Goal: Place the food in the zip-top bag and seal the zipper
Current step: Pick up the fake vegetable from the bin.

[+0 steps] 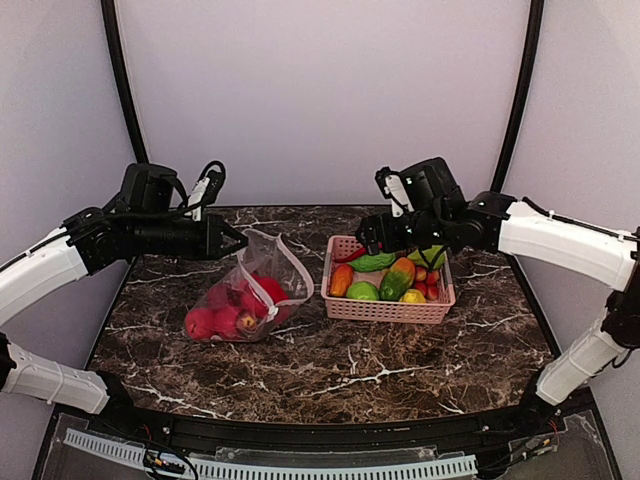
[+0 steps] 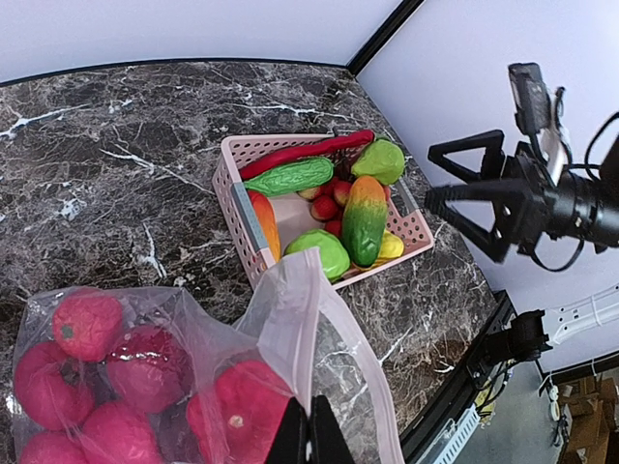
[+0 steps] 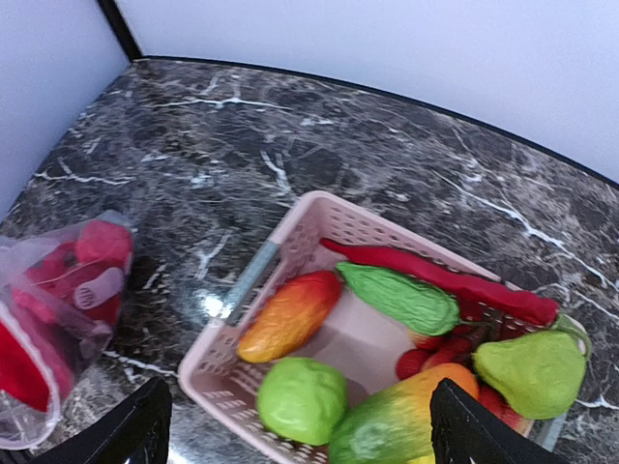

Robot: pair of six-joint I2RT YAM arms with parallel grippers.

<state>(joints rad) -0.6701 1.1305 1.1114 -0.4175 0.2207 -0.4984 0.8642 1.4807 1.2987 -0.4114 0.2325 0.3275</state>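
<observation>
Top external: left end effector clamped shut on lifted mouth edge of zip-top bag, centre-left of frame; red food inside, bag bottom resting on desk. Left wrist: zipper unsealed, lower centre. Right wrist: right end effector spread wide, empty, above pink basket.

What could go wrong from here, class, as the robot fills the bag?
1. The left gripper pinches the zip-top bag at one rim spot; it may slip and the mouth sag shut.
2. The small red pieces sit wedged among bigger fruits in the pink basket; the open right gripper may snag a neighbour.
</observation>
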